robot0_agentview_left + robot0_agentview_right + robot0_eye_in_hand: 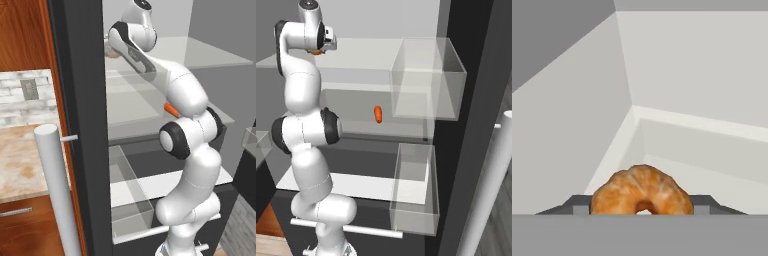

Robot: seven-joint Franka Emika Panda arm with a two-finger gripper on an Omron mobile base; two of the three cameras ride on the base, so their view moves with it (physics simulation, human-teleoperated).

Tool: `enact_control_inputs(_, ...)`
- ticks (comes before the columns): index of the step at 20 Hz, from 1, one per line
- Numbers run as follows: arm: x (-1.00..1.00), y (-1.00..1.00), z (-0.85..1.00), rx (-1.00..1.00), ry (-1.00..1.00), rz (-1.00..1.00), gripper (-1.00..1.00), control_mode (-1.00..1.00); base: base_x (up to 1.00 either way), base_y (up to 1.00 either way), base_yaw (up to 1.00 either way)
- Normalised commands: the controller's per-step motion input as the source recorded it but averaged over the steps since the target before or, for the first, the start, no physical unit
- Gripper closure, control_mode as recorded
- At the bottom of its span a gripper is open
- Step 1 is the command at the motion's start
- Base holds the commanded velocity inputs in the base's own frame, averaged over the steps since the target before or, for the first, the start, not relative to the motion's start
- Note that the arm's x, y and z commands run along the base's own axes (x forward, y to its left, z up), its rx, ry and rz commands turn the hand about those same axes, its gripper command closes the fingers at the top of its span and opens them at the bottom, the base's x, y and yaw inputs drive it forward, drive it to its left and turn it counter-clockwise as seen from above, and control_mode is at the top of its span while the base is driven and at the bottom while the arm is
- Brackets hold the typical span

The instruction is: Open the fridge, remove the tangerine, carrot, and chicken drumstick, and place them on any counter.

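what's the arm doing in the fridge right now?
The fridge door is open and the arm is reaching onto an upper shelf. The gripper sits around the tangerine, one finger on each side; whether it is gripped yet isn't clear. The carrot lies on the shelf below, untouched. The counter is off to the left of the fridge.
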Motion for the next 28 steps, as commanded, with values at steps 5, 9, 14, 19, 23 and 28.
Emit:
enact_control_inputs(5, -0.72, -0.01, -0.56, 0.00, -0.16, -0.01, 1.00, -1.00, 0.00, 0.00, 0.00)
enact_control_inputs(9, -1.00, -0.13, -0.24, 0.00, -0.24, -0.03, 1.00, -1.00, 0.00, 0.00, 0.00)
enact_control_inputs(14, -1.00, -0.42, 0.00, 0.05, -0.10, -0.05, 1.00, -1.00, 0.00, 0.00, 0.00)
enact_control_inputs(19, -1.00, -0.60, 0.04, 0.07, -0.01, -0.03, 1.00, -1.00, 0.00, 0.00, 0.00)
enact_control_inputs(23, -1.00, -0.61, 0.13, 0.08, 0.00, -0.04, 1.00, -1.00, 0.00, 0.00, 0.00)
enact_control_inputs(28, -1.00, -0.55, 0.07, 0.06, 0.00, -0.14, 1.00, -1.00, 0.00, 0.00, 0.00)
